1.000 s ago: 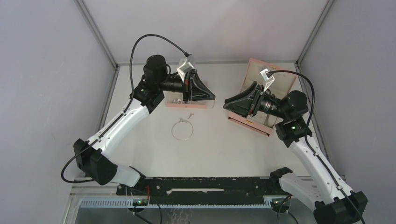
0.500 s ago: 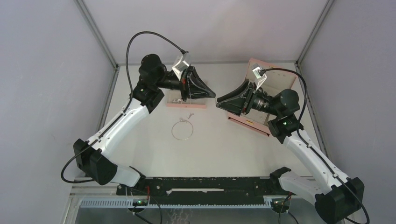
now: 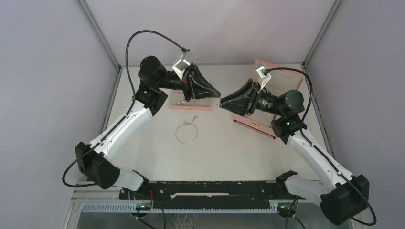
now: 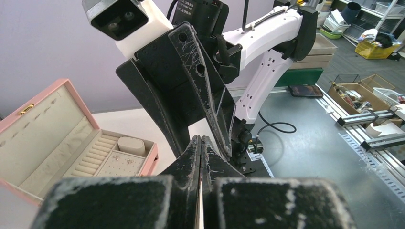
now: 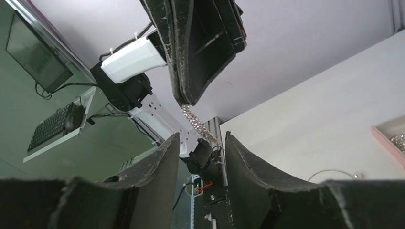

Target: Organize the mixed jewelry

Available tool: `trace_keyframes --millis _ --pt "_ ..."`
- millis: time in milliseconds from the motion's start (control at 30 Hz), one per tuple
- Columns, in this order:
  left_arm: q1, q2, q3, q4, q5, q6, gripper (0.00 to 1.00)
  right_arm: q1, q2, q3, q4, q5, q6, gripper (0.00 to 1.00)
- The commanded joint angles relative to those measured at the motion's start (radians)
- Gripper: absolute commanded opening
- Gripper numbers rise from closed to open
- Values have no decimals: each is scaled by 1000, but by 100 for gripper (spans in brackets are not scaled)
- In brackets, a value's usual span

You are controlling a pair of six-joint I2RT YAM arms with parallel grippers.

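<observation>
Evidently the shut left hand (image 5: 185,101) dangles a silver chain (image 5: 197,123) for the half-open, empty right hand (image 5: 201,141) to take.

Shiny metal chain (image 5: 197,123), scuffed matt black left gripper (image 4: 200,141)

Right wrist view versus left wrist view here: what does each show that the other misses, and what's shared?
Only the right wrist view: a short silver chain hanging from the shut left tool, the thin silver wire hoop, and a corner of the pink compartment tray. Only the left wrist view: the open pink jewellery box with cream lining. Both: the left tool facing the open right tool tip to tip, and the white table.
</observation>
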Motion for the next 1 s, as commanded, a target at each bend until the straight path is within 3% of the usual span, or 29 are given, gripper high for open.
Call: trace_keyframes --millis 0,533,967 --pt "5 -21 -6 53 8 -25 0 7 -5 67 79 -24 11 49" --pt "5 -27 -30 76 7 -41 0 10 25 101 114 -25 38 46" --pt "6 -25 -36 91 12 -49 0 11 33 108 114 -21 41 23"
